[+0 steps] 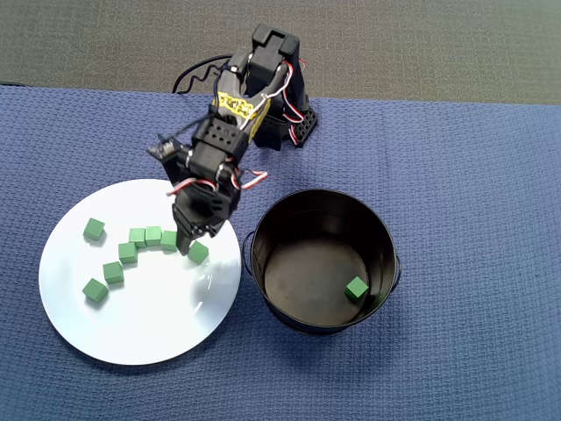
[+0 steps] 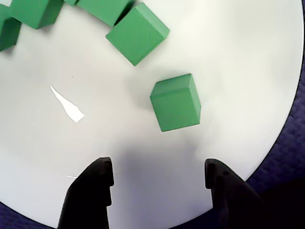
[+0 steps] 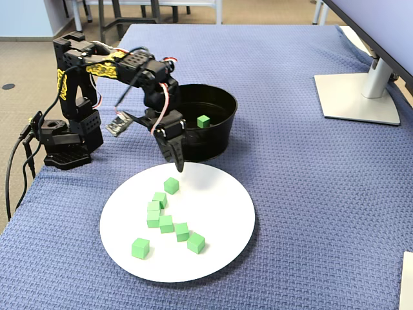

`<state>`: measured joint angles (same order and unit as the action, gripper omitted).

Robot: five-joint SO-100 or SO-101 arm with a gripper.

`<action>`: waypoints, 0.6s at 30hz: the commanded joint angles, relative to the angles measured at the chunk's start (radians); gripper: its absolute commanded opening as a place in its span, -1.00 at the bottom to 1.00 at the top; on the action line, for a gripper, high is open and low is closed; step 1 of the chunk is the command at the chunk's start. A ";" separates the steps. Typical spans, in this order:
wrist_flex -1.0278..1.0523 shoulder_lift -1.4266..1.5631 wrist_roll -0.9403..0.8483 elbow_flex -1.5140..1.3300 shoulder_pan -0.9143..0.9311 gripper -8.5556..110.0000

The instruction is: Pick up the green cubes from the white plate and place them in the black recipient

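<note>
Fingers (image 2: 157, 179) spread wide and empty above the white plate (image 1: 140, 333), the nearest green cube (image 2: 175, 102) sitting skewed by the plate's pot-side edge; one cube (image 1: 356, 288) lies in the black recipient (image 1: 386, 237). A crooked grip could squirt it away.

Eight green cubes (image 1: 128, 253) lie on the white plate (image 1: 149, 338), one inside the black recipient (image 1: 379, 230).

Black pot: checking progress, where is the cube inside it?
In the overhead view, one green cube lies on the black pot's floor, lower right, near the wall.
</note>
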<state>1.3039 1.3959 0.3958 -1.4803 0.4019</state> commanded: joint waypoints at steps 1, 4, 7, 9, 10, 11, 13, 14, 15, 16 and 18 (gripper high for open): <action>0.002 -0.015 -0.066 0.063 -0.035 -0.53; -0.012 -0.025 -0.169 0.060 -0.037 -0.51; -0.012 -0.057 -0.181 0.063 -0.031 -0.52; -0.012 -0.075 -0.187 0.061 -0.028 -0.53; -0.011 -0.081 -0.187 0.061 -0.023 -0.53; -0.011 -0.087 -0.186 0.061 -0.017 -0.53; -0.014 -0.103 -0.187 0.061 -0.005 -0.54; -0.015 -0.112 -0.192 0.063 -0.002 -0.54; -0.017 -0.118 -0.196 0.064 0.003 -0.54; -0.017 -0.121 -0.201 0.067 0.006 -0.54; -0.011 -0.132 -0.213 0.078 0.014 -0.54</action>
<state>1.3039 1.2609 0.2040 -1.4788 0.3881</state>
